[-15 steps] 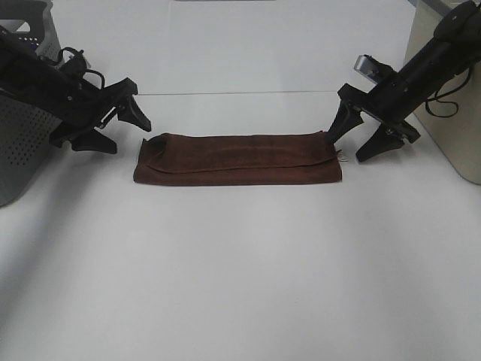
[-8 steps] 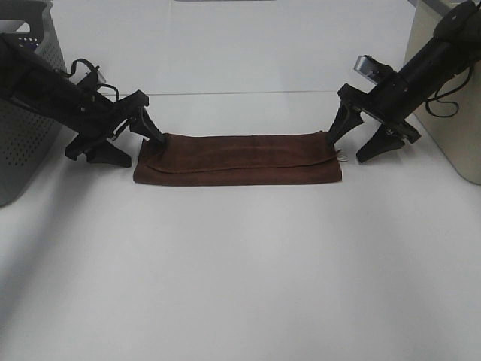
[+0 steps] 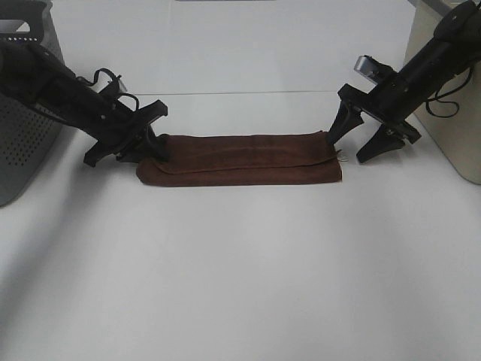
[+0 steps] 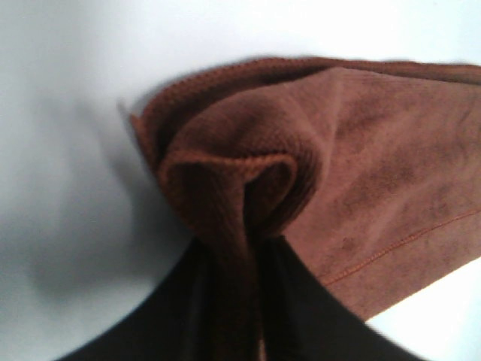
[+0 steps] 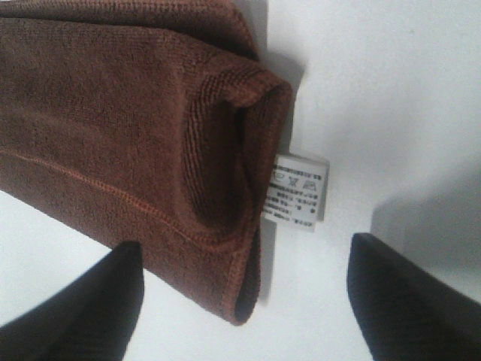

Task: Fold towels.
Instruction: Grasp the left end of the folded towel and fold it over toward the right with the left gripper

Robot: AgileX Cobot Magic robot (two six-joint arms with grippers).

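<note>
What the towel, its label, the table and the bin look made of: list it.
Towel: brown knitted or terry-like cloth, matte; fine ribbed loops and a stitched hem show. Label: thin white fabric, probably, printed with care symbols. Table: smooth white matte surface; material unclear. Bin: grey, likely plastic, with rows of small holes.
</note>
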